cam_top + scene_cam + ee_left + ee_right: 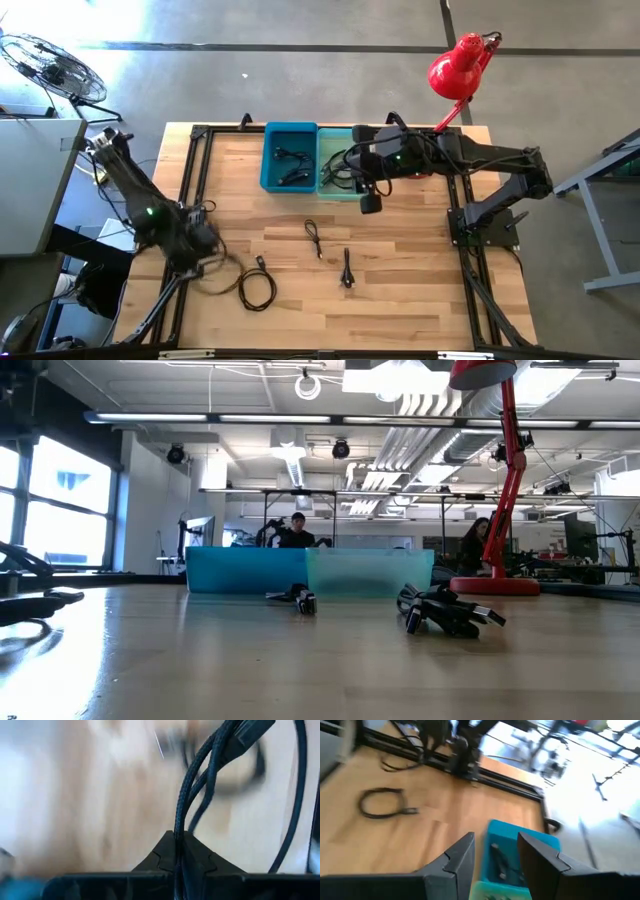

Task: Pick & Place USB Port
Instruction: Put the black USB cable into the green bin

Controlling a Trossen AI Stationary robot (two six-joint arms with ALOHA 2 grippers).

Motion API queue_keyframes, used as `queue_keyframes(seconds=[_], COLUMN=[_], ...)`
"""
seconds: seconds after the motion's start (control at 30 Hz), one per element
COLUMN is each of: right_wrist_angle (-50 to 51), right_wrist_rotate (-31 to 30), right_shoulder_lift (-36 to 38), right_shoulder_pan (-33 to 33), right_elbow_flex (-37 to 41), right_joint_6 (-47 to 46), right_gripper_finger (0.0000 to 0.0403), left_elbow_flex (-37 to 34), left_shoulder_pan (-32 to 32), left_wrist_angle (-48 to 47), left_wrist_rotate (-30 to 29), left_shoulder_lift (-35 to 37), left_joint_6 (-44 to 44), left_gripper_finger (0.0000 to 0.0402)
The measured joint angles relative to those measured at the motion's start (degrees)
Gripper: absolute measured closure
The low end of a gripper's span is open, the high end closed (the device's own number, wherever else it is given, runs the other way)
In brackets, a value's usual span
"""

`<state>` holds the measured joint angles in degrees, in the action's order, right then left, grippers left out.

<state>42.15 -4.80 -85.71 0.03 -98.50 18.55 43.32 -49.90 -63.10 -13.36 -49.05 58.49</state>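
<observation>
**Left gripper clamped on cable; right gripper parted over bins**

Left gripper (179, 851) sits at the table's left edge; its fingers are pressed together on a braided black cable (200, 780), though the blurred wrist view leaves the cable's connector unclear. Right gripper (495, 857) hangs above the bins with its fingers apart and nothing between them. Wooden table (400, 300) carries a blue bin (289, 156) and, touching it, a teal bin (335, 170); both hold dark cables. A coiled cable (256, 288) lies near the left arm; two smaller cables (314, 238) and (347, 270) lie loose mid-table, well apart from the bins.
</observation>
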Motion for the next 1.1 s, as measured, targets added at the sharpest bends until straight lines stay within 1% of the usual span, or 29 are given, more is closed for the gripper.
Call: queue_keyframes(seconds=[0.1,0.23,0.3,0.37,0.4,0.43,0.47,0.53,0.6,0.63,0.7,0.77,0.83,0.9,1.0,1.1], right_wrist_angle=[-0.1,-2.0,-3.8,-6.3,-7.7,-9.3,-10.8,-13.6,-16.5,-17.2,-18.6,-19.6,-21.2,-22.6,-24.5,-26.0], right_wrist_rotate=[-3.0,-7.2,-9.6,-11.4,-11.3,-10.4,-7.9,0.0,6.0,7.7,8.5,9.1,10.4,12.4,15.1,19.8], right_shoulder_lift=[0.0,0.0,0.0,0.0,0.0,0.0,0.0,-0.5,-1.2,-1.7,-2.6,-3.5,-4.3,-5.3,-6.5,-7.4], right_shoulder_pan=[0.0,0.0,0.0,0.0,-0.1,-0.2,-0.5,-1.4,-2.7,-3.3,-4.8,-6.3,-7.6,-8.7,-9.9,-10.9], right_elbow_flex=[0.0,0.0,0.0,0.0,0.0,0.0,0.0,0.0,-0.1,-0.1,-0.1,-0.1,-0.1,-0.1,-0.1,0.0], right_joint_6=[0.6,1.3,2.1,2.5,2.5,2.5,2.2,0.9,-2.0,-3.3,-5.1,-6.4,-8.1,-9.4,-11.0,-11.2], right_gripper_finger=[0.0263,0.0263,0.0263,0.0263,0.0263,0.0263,0.0263,0.0263,0.0263,0.0263,0.0263,0.0261,0.0254,0.0244,0.0225,0.0208], left_elbow_flex=[3.0,6.0,6.8,6.8,6.8,6.8,6.8,6.8,6.8,6.8,6.8,6.8,6.8,6.8,6.8,6.8], left_shoulder_pan=[1.2,3.1,4.3,5.6,6.4,7.1,8.0,9.7,11.6,12.7,15.1,17.9,20.7,24.0,29.6,34.7], left_wrist_angle=[-0.2,3.5,6.8,10.6,12.3,13.9,15.3,17.6,20.0,21.1,23.9,27.2,31.7,37.7,49.3,59.1], left_wrist_rotate=[-13.4,-29.5,-36.2,-41.5,-44.1,-46.6,-49.4,-55.1,-58.6,-59.5,-60.7,-60.9,-59.9,-55.8,-47.7,-40.8], left_shoulder_lift=[4.6,9.1,11.0,12.8,13.5,14.1,14.5,14.8,14.7,14.5,13.7,12.5,11.4,9.8,6.7,4.1], left_joint_6=[-3.5,-14.2,-21.2,-28.8,-32.9,-36.8,-40.4,-46.2,-51.1,-53.1,-56.3,-59.2,-62.8,-68.3,-79.9,-89.1], left_gripper_finger=[0.0396,0.0396,0.0396,0.0396,0.0396,0.0396,0.0396,0.0395,0.0394,0.0394,0.0396,0.0396,0.0396,0.0396,0.0396,0.0396])
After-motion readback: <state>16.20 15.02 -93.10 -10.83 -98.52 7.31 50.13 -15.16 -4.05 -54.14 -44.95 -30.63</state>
